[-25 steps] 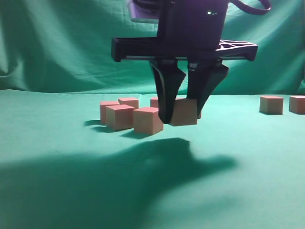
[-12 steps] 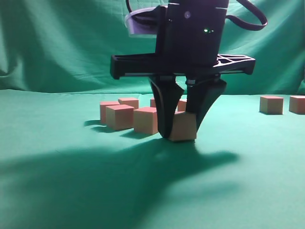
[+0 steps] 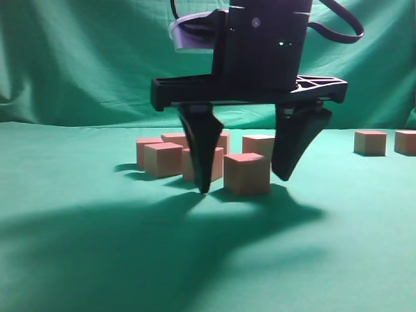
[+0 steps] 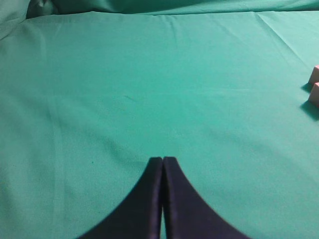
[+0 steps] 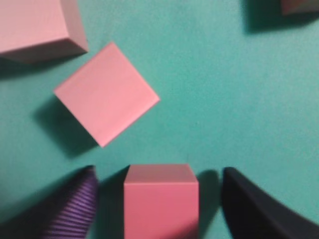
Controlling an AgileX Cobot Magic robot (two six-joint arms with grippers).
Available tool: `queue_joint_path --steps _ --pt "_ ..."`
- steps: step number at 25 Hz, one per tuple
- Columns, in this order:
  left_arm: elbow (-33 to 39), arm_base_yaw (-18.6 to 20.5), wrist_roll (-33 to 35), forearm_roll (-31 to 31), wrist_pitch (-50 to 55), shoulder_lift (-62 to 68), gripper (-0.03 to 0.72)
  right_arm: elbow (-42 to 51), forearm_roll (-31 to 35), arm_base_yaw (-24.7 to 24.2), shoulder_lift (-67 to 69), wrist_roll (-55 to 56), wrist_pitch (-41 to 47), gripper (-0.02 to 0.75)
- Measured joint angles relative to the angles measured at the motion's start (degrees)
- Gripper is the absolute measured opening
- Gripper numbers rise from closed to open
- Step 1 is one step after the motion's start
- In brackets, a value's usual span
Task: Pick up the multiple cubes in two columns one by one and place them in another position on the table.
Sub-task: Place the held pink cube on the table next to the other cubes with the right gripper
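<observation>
From the exterior view, we see the right gripper hanging low over the table, its two dark, tapered fingers spread wide. One cube sits flat on the green cloth between them, touching neither finger, nearer the tip on our right. We judge it to be released, so the next move should be a straight lift clear of it. Being a cube, it has no long axis, and its faces sit roughly square to the fingers. Behind and to the left of this cube stands a loose cluster of other cubes; two more sit well apart to its right.

From the left wrist view, we see the left gripper with its smooth black fingers pressed together, holding nothing. Only creased matte cloth lies ahead; two cube corners peek in at the right edge. This arm is far from the work.

From the right wrist view, looking straight down, the cube's flat pink top lies centred between a ribbed purple pad and a plain black finger, with a gap on each side. Beyond this cube, another cube is turned diamond-wise. All the cubes are plain, sharp-edged and matte.
</observation>
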Motion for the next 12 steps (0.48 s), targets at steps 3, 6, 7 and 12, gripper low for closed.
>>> queue_joint_path --steps 3,6,7,12 --pt "0.00 0.00 0.00 0.00 0.00 0.00 0.000 0.00 0.13 0.00 -1.29 -1.24 0.74 0.619" --pt "0.00 0.00 0.00 0.00 0.00 0.00 0.000 0.00 -0.34 0.00 -4.84 -1.50 3.10 0.619" --pt "0.00 0.00 0.00 0.00 0.00 0.00 0.000 0.00 -1.11 0.00 -6.61 -1.53 3.78 0.619" --pt "0.00 0.00 0.00 0.00 0.00 0.00 0.000 0.00 -7.72 0.00 -17.03 -1.53 9.78 0.619"
